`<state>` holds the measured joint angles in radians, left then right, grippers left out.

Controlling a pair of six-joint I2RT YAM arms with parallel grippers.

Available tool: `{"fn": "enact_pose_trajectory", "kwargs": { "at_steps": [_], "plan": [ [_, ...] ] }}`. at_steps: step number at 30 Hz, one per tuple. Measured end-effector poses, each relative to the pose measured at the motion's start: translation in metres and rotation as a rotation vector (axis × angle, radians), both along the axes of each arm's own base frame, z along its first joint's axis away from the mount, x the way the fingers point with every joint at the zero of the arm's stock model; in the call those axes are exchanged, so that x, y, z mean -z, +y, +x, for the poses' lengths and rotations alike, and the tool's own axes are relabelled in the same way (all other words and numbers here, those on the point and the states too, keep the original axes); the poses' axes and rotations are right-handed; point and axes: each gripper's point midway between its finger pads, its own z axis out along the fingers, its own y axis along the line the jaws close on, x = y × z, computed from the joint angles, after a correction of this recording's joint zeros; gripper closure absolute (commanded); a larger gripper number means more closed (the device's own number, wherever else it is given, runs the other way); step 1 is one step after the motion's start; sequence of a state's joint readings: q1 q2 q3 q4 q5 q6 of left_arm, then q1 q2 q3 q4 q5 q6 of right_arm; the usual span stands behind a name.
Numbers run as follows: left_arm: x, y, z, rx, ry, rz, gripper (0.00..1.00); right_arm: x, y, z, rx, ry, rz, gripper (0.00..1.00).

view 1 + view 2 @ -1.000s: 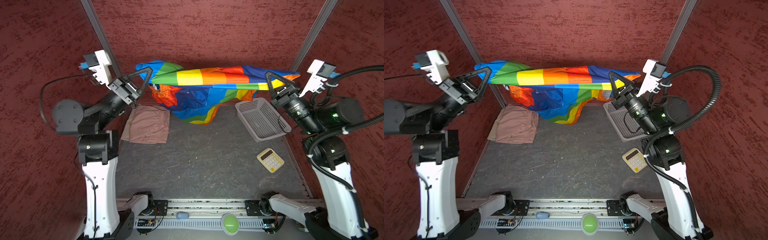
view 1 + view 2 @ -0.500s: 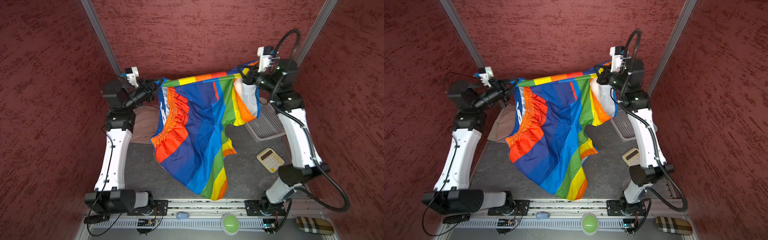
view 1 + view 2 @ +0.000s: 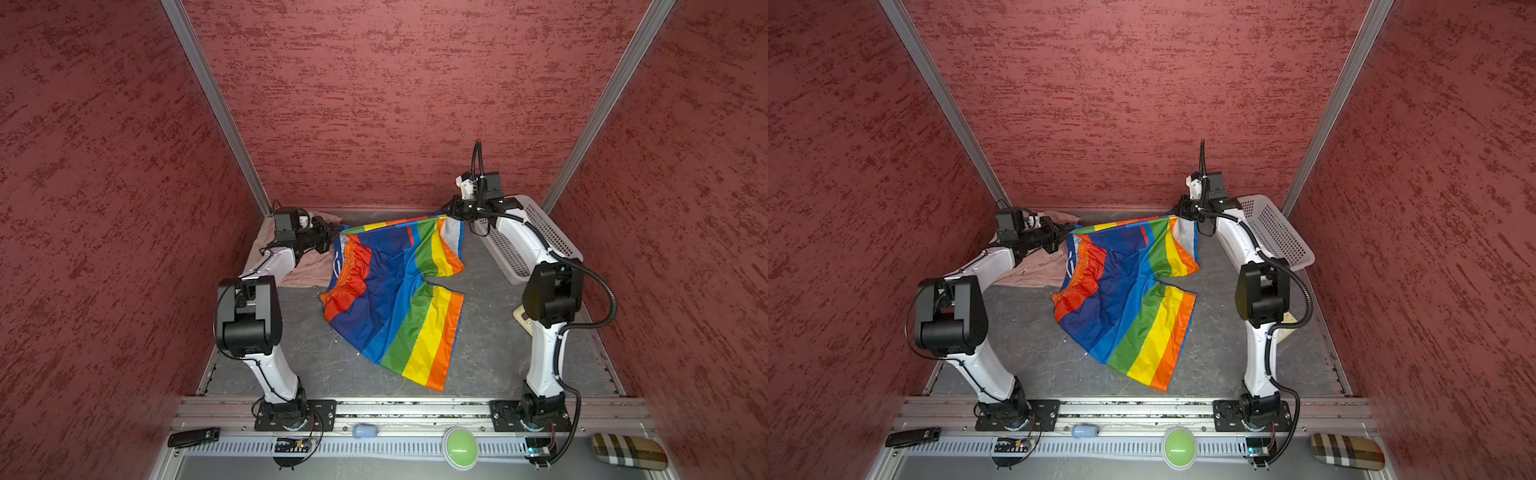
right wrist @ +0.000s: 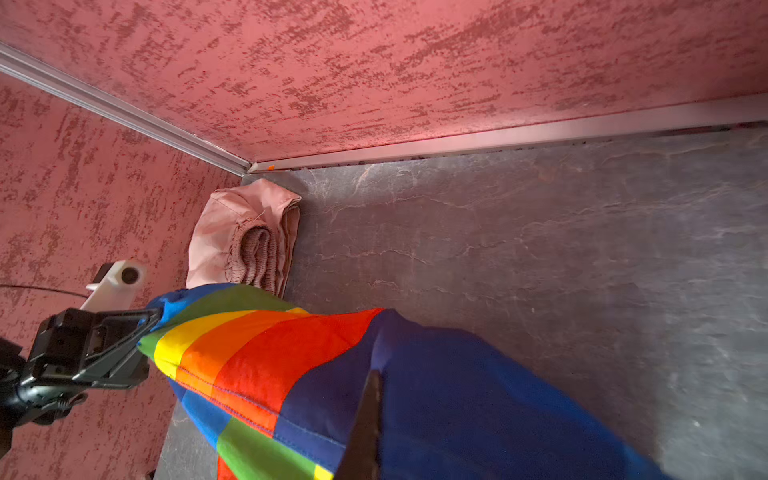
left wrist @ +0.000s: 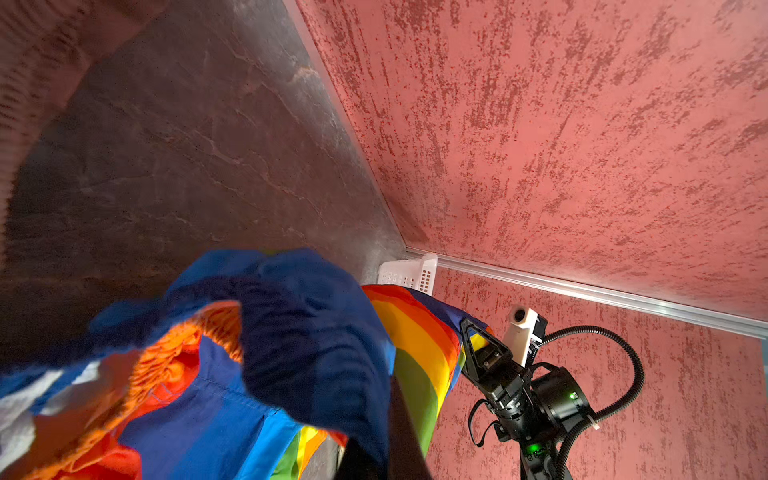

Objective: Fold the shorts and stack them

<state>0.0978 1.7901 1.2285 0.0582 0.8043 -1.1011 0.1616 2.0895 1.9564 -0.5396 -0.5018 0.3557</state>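
- left gripper (image 3: 334, 232) (image 3: 1068, 227): jaws pinched together on one end of the top edge of the rainbow shorts (image 3: 395, 299) (image 3: 1129, 303). The right wrist view shows the cloth corner running straight into its tips (image 4: 148, 321).
- right gripper (image 3: 448, 214) (image 3: 1177, 214): clamped on the other end of that same edge. The left wrist view shows its tips (image 5: 464, 326) buried in the striped cloth (image 5: 291, 332).
- right wrist view, close up: a dark, blurred finger (image 4: 368, 415) presses into the blue part of the shorts (image 4: 291, 365).
- the held edge runs taut from gripper to gripper and sits a bit higher at the right gripper in both top views.
- the rest of the rainbow shorts hangs below both grippers and spreads on the grey table (image 3: 311, 357) toward the arm bases.
- the gathered orange-red waist end drops just under the left gripper. A short striped flap hangs under the right gripper.
- the long striped leg lies flat, and its hem is well away from both grippers.
- pink shorts (image 3: 307, 270) (image 3: 1038, 270) (image 4: 232, 232): a flat, folded bundle on the table under and behind the left gripper, in the corner. Cannot tell whether it is one pair or two, or whether it touches the rainbow cloth.
- white basket (image 3: 552, 237) (image 3: 1279, 232) (image 5: 409, 272): on the outer side of the right gripper, near it, along the wall. The right forearm crosses in front of it.
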Motion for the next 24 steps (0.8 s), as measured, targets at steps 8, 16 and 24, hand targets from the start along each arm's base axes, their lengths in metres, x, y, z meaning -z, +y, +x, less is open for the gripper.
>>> {"fn": "enact_pose_trajectory", "kwargs": {
  "at_steps": [8,16,24],
  "plan": [
    [-0.011,0.054,-0.004,-0.125,-0.046,0.026,1.00,0.054,-0.078,-0.039,0.197,0.100,-0.146,0.51],
    [-0.026,0.066,-0.027,-0.157,-0.090,0.030,1.00,0.038,-0.075,-0.084,0.244,0.066,-0.147,0.10],
    [-0.032,0.063,-0.028,-0.155,-0.096,-0.004,1.00,0.070,0.028,-0.108,0.064,0.101,0.046,0.01]
  ]
}}
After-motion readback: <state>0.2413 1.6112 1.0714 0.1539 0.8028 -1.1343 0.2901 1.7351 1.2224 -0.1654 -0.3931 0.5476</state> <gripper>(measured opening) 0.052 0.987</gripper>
